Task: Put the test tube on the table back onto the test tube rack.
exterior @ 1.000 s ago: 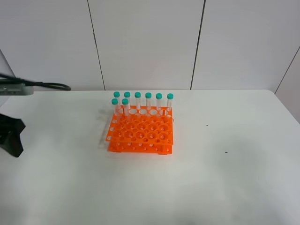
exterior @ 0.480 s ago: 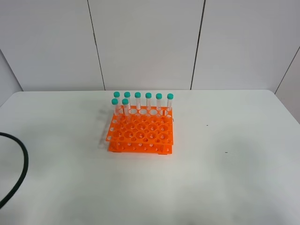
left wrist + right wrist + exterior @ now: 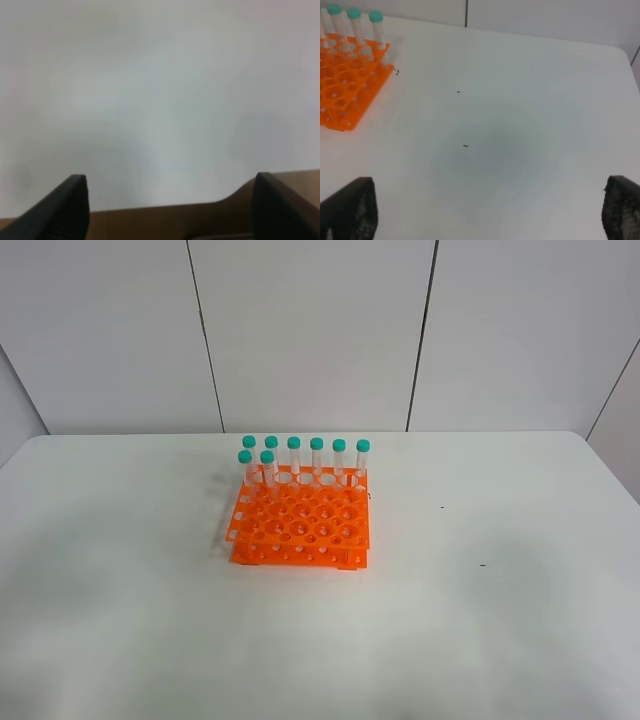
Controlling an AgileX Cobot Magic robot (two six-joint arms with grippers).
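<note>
Where the high camera looks down, the orange test tube rack (image 3: 300, 525) stands near the middle of the white tabletop (image 3: 500, 640), set toward its far edge, with broad bare surface to either side and in front. Eight teal-capped tubes stand upright in it: six along the back row (image 3: 305, 455) and two just in front at the left end (image 3: 256, 468); which of them is the test tube of the task cannot be told, and none lies on the tabletop. Neither arm shows in this view. In the left wrist view the left gripper (image 3: 170, 205) holds its jaws wide apart with nothing between them, over a blurred pale surface and a brown edge. In the right wrist view the right gripper (image 3: 490, 210) likewise has its jaws spread wide and empty above bare tabletop, the rack's corner (image 3: 350, 90) with three upright tubes (image 3: 355, 25) well apart from it.
</note>
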